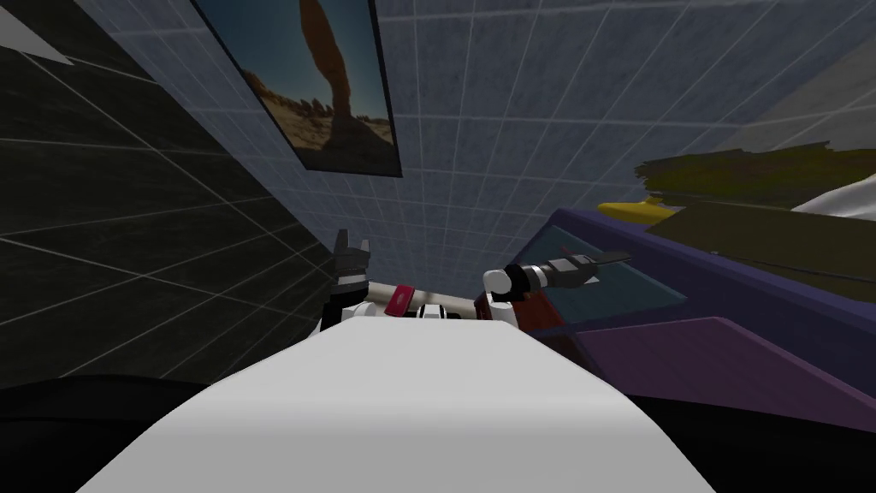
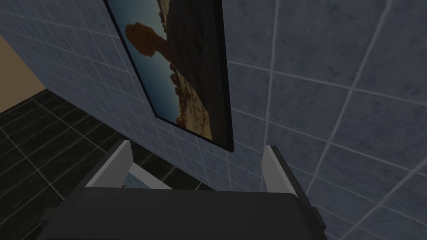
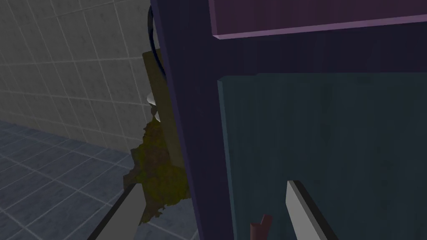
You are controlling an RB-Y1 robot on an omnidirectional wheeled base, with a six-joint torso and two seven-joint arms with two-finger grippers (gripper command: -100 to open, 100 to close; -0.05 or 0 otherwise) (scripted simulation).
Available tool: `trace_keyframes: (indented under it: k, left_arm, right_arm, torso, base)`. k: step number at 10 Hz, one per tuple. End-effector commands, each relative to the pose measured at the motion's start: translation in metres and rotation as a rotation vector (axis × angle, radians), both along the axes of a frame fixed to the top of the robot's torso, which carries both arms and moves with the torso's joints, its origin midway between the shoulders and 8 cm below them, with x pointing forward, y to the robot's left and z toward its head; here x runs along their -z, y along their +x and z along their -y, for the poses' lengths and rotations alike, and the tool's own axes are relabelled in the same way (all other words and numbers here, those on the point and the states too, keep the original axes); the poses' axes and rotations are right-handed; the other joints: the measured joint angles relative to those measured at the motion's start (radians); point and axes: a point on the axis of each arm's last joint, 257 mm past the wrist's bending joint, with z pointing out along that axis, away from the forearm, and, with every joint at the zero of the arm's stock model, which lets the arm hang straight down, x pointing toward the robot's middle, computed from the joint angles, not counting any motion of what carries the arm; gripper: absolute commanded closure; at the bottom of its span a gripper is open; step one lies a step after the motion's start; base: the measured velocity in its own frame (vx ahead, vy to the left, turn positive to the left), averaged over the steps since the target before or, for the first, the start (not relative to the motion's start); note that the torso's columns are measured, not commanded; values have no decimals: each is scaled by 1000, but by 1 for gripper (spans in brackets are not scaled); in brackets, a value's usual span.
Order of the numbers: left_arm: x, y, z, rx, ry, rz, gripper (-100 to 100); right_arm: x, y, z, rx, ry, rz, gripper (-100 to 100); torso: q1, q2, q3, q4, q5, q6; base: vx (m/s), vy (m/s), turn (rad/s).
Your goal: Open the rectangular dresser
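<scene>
The dresser [image 1: 710, 351] is dark purple, with a lighter purple drawer front [image 3: 317, 16] and a teal panel [image 3: 325, 146] set in its navy frame. My right gripper [image 1: 612, 257] reaches out level over the teal panel [image 1: 616, 295]. In the right wrist view this gripper [image 3: 212, 216] is open and holds nothing; the frame's edge post stands between its fingers [image 3: 300, 208]. A small dark red piece [image 3: 260, 227] shows low on the teal panel by one finger. My left gripper [image 1: 352, 244] is raised at my left, away from the dresser, its fingers [image 2: 275, 166] open and empty.
An olive, ragged-edged slab [image 1: 753, 175] and a yellow object [image 1: 629, 208] lie past the dresser's far edge, with something white [image 1: 847, 201] beside them. A framed desert picture [image 1: 334, 86] hangs on the blue tiled wall. Dark tiles [image 1: 128, 257] spread to my left.
</scene>
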Motion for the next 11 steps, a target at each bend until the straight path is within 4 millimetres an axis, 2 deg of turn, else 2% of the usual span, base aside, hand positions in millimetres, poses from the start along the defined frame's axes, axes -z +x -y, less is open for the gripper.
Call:
trace_keyframes:
  k: [1,4,5,6,11]
  left_arm:
    - [0,0,0,0,0,0,0]
    - [0,0,0,0,0,0,0]
    - [0,0,0,0,0,0,0]
    - [0,0,0,0,0,0,0]
    - [0,0,0,0,0,0,0]
  right_arm:
    - [26,4,1,-18,121,55,-100]
    - [47,6,-5,-23,214,78,-100]
    - [44,5,-3,-22,198,75,-100]
    - [43,1,12,-11,203,74,-100]
    - [38,-11,48,13,203,75,-100]
  torso:
    - [1,0,0,0,0,0]
    - [1,0,0,0,0,0]
    - [0,0,0,0,0,0]
    - [0,-1,0,0,0,0]
    - [-1,-1,-1,0,0,0]
  base:
    - [4,-46,170]
    - [-1,-23,71]
    - [0,0,0]
    - [-1,25,68]
    - [-2,35,50]
